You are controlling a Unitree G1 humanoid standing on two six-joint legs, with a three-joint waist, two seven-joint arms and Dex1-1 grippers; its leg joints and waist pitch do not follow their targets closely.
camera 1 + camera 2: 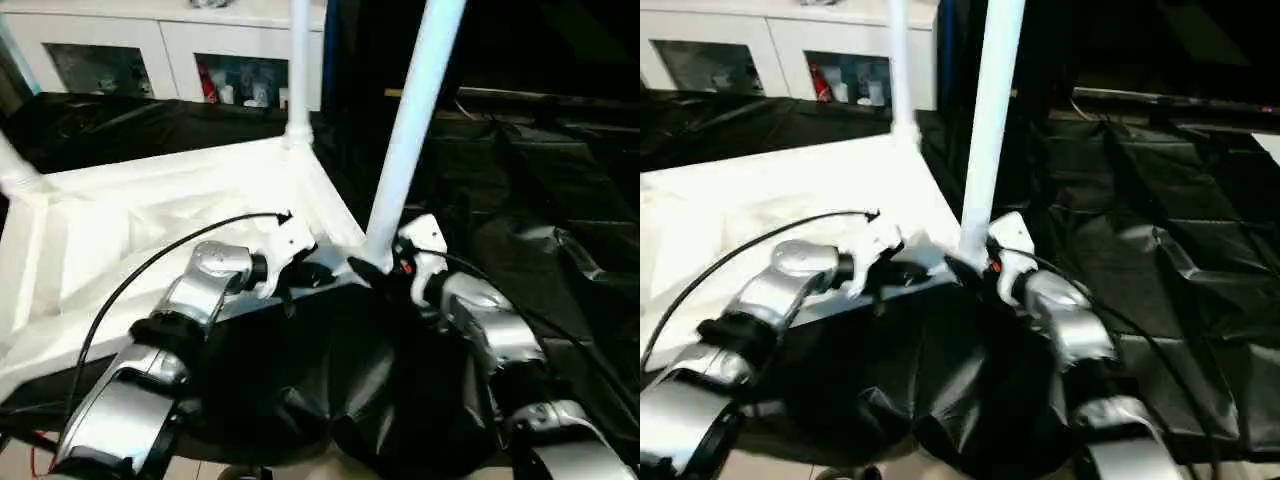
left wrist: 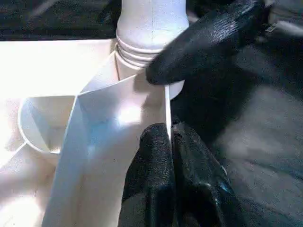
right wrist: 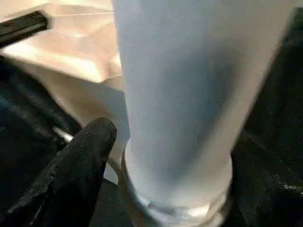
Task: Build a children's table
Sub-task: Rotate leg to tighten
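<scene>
Tabletop [image 1: 150, 230], white and turned underside up, lies on black sheeting [image 1: 560, 200] with its ribbed inner walls showing. Its near corner points to the right, and both hands work at that corner. A white leg [image 1: 410, 130] rises from the near corner socket, leaning slightly to the right as it goes up and out of the picture. A second leg [image 1: 298, 60] stands upright at the far corner, and the base of a third [image 1: 18, 175] stands at the left corner.

Left hand [image 2: 165, 156] rests on the rim of the tabletop just beside the near socket, its two black fingers pressed together with the rim between them; in the left wrist view they pinch the thin upright wall that runs to the socket. Right hand [image 1: 375, 268] sits at the foot of the near leg, where the leg meets the socket. In the left wrist view one of its fingers [image 2: 203, 42] lies against the threaded collar at the leg's base, and in the right wrist view a finger [image 3: 75, 175] stands just beside the leg. Its fingers stand apart on either side of the leg; whether they press on it cannot be told.

Beyond the near edge the sheeting bunches in folds between the two forearms. To the right the sheeting runs wide and creased. Behind the tabletop stands a white cabinet [image 1: 160, 40] with glass doors.
</scene>
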